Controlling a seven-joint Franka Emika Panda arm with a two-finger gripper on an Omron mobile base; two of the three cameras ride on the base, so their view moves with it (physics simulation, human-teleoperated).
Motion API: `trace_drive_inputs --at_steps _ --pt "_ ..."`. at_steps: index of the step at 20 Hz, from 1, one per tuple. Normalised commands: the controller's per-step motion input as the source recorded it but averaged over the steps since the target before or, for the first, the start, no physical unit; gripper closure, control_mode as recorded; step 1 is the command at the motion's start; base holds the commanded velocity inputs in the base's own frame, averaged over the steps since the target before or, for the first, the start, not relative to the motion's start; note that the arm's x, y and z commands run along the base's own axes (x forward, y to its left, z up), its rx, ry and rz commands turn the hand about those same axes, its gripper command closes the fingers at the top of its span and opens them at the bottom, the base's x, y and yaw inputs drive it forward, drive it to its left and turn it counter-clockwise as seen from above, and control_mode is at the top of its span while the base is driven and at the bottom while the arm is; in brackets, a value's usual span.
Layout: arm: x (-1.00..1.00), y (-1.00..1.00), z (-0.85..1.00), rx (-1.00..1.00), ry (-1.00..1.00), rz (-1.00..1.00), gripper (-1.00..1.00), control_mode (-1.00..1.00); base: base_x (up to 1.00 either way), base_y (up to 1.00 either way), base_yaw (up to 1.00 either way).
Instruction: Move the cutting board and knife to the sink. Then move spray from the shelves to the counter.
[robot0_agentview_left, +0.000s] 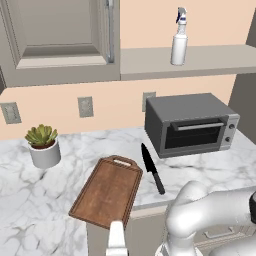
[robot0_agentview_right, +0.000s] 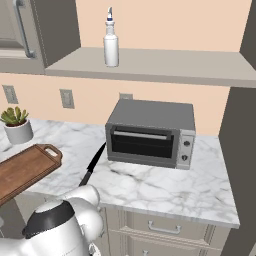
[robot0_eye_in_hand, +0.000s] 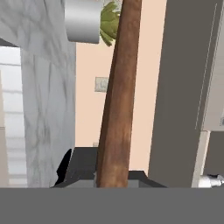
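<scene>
The brown cutting board (robot0_agentview_left: 107, 190) is held above the white marble counter (robot0_agentview_left: 30, 200), its near end overhanging the front edge. My gripper (robot0_agentview_left: 117, 231) comes from below and is shut on that near end. In the hand view the cutting board (robot0_eye_in_hand: 116, 113) runs edge-on up the middle. The black knife (robot0_agentview_left: 152, 168) lies just right of the board, apart from it, and the knife (robot0_agentview_right: 93, 167) points toward the wall. The white spray (robot0_agentview_left: 179, 45) stands upright on the grey shelves (robot0_agentview_left: 210, 60). The sink is out of view.
A dark grey toaster oven (robot0_agentview_left: 190, 125) stands on the counter right of the knife, under the shelf. A potted succulent (robot0_agentview_left: 43, 145) sits at the back left. Grey wall cabinets (robot0_agentview_left: 55, 40) hang above the left. Bare marble (robot0_agentview_right: 165, 190) lies in front of the oven.
</scene>
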Motion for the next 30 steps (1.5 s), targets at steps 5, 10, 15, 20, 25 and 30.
trace_drive_inputs --at_steps 5,10,15,20,25,30 --pt "-0.16 -0.05 0.50 0.11 0.00 0.00 1.00 -1.00 0.00 0.00 0.00" --pt "-0.12 -0.13 0.51 0.11 0.00 -0.01 1.00 -1.00 0.00 0.00 0.00" --pt "-0.12 -0.18 0.44 0.06 0.00 -0.04 1.00 -1.00 0.00 0.00 0.00" --pt "-0.12 -0.20 0.40 0.00 -0.07 -0.14 1.00 -1.00 0.00 0.00 0.00" --pt "-0.10 -0.24 0.39 0.00 -0.02 -0.18 1.00 -1.00 0.00 0.00 0.00" --pt "-0.09 -0.21 0.37 0.00 0.00 -0.12 1.00 -1.00 0.00 0.00 0.00"
